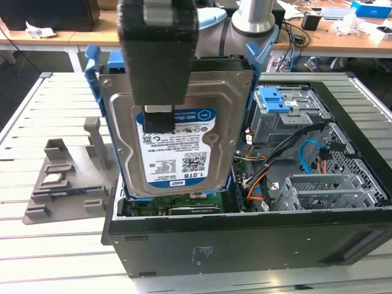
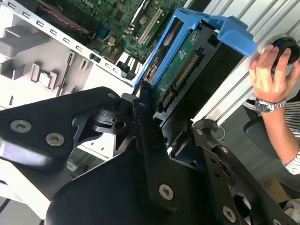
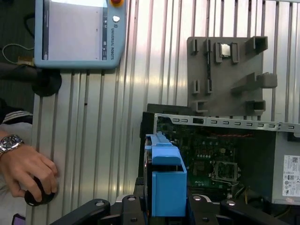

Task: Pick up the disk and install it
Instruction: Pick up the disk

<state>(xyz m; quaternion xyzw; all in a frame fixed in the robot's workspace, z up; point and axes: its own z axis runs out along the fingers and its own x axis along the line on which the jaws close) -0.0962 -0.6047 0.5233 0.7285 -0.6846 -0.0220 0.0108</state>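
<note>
The disk (image 1: 184, 135), silver with a blue-and-white label and blue rails along its edges, hangs upright over the left part of the open computer case (image 1: 245, 239). My gripper (image 1: 158, 116) is shut on it, one black finger lying across the labelled face. In the second wrist view the disk (image 2: 187, 70) shows its green circuit-board side and blue rail between the fingers of the gripper (image 2: 168, 115). In the first wrist view the blue rail end of the disk (image 3: 165, 183) sits above the motherboard (image 3: 206, 154).
A grey drive cage with blue tabs (image 1: 275, 101) sits inside the case among cables. A grey plastic stand (image 1: 67, 177) lies on the slatted table at the exterior view's left. A person's hand (image 3: 28, 173) rests on a black knob beside a teach pendant (image 3: 77, 33).
</note>
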